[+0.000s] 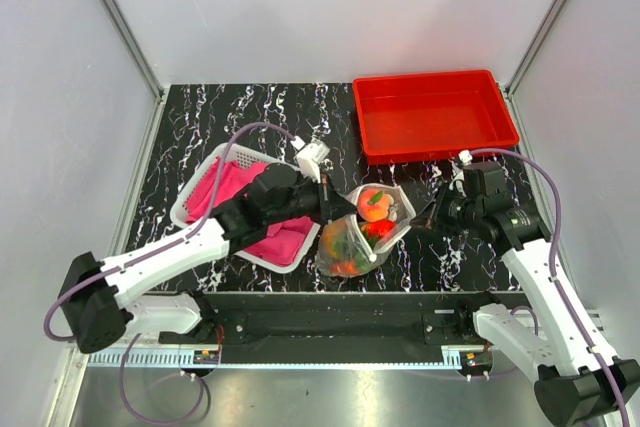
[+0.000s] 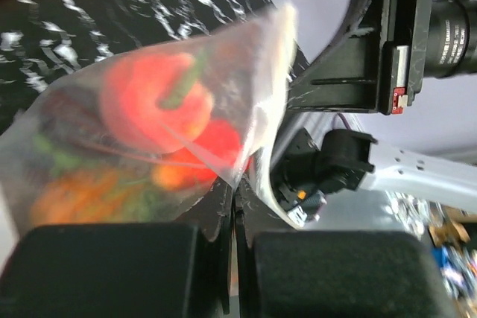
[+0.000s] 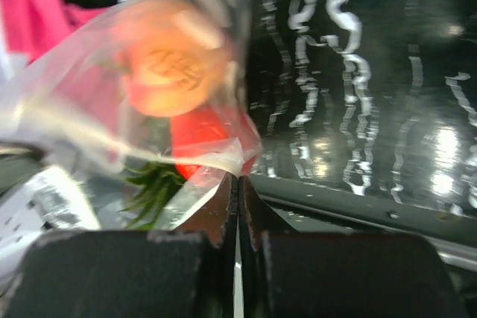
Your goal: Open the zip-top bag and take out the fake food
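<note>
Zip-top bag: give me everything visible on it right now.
The zip-top bag is a clear, floppy, wrinkled plastic pouch. It sits over the black marbled table, beside the white basket. Its mouth, at the far end, is held open, with a white strip along the rim. The left gripper and right gripper are each shut on opposite edges of the mouth. The fake food is inside: peach-orange fruit uppermost, then red, orange and green pieces.
</note>
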